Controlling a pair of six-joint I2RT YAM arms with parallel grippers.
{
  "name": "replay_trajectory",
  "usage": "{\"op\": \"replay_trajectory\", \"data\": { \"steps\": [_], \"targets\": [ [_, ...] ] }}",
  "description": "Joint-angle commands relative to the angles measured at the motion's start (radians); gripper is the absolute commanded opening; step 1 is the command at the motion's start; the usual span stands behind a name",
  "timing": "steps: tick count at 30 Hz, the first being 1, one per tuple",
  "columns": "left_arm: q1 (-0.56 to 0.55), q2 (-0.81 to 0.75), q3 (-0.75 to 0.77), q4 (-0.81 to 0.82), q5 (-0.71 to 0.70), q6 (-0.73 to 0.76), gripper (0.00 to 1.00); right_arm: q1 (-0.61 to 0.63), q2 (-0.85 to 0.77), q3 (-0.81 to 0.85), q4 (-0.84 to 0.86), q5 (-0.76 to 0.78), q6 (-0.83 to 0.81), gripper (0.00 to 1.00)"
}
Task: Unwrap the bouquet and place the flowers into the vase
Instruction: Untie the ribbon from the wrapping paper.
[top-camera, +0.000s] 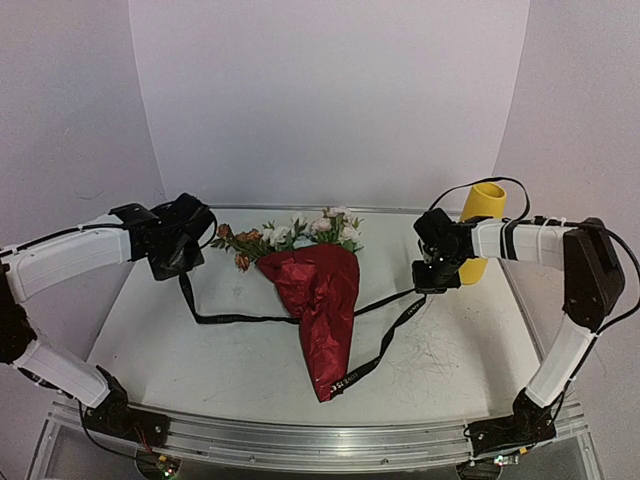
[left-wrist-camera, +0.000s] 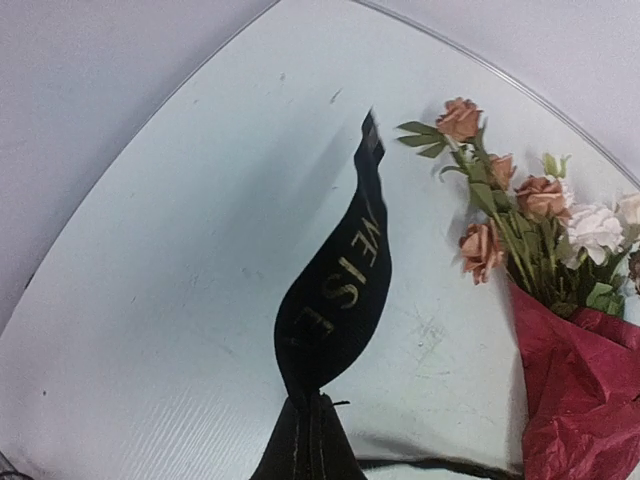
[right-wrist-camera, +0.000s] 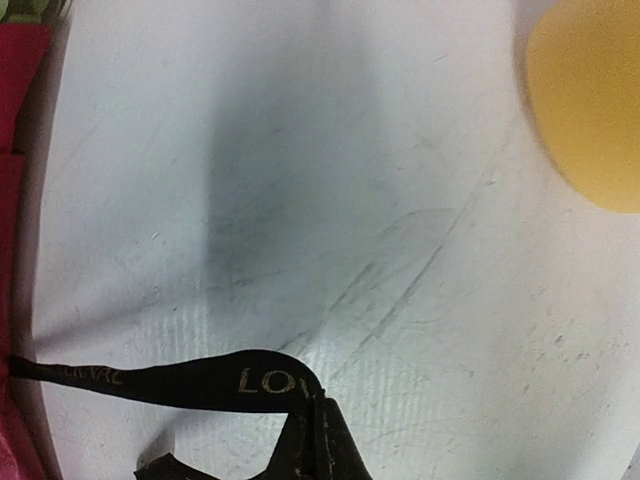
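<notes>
Two stretches of ribbon in hand

Mid-table lies the bouquet (top-camera: 318, 300), its flowers (top-camera: 300, 232) toward the back and the red wrap (top-camera: 325, 330) tapering to the near edge. The black ribbon (top-camera: 240, 319) runs out on both sides. The left gripper (top-camera: 180, 270) is clamped tight on one end. The right gripper (top-camera: 437, 282) is clamped partway along the ribbon, just in front of the vase (top-camera: 482, 212) at back right. Best to draw the grippers apart low and evenly, so the bundle doesn't drag. Only the overhead view shows both grippers. The left wrist view adds the gold lettering (left-wrist-camera: 345, 270). The right wrist view shows the vase as a yellow blur.

Robot lab booth, white backdrop (top-camera: 330, 100), scuffed table (top-camera: 200, 340)
</notes>
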Motion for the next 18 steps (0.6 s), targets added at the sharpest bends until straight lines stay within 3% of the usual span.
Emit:
{"op": "replay_trajectory", "data": {
  "steps": [1, 5, 7, 9, 11, 14, 18],
  "targets": [
    [0.058, -0.118, -0.13, -0.011, 0.013, -0.248, 0.0, -0.032, -0.032, 0.06, -0.098, 0.094, 0.006, 0.03],
    [0.092, -0.193, -0.196, -0.025, 0.001, -0.297, 0.01, -0.049, -0.026, 0.102, -0.109, 0.098, -0.006, 0.06],
    [0.103, -0.221, -0.223, -0.03, -0.003, -0.314, 0.07, -0.052, -0.022, 0.13, -0.116, 0.09, -0.017, 0.11],
    [0.106, -0.242, -0.24, -0.027, -0.003, -0.318, 0.41, -0.053, -0.023, 0.147, -0.12, 0.061, -0.03, 0.23],
    [0.106, -0.256, -0.245, -0.022, 0.001, -0.314, 0.7, -0.053, -0.04, 0.15, -0.121, 0.031, -0.031, 0.26],
    [0.106, -0.264, -0.232, -0.003, 0.018, -0.27, 0.81, -0.052, -0.088, 0.143, -0.114, -0.04, -0.042, 0.38],
    [0.106, -0.251, -0.209, 0.105, 0.112, -0.114, 0.87, -0.051, -0.121, 0.129, -0.095, -0.152, -0.052, 0.51]
  ]
}}
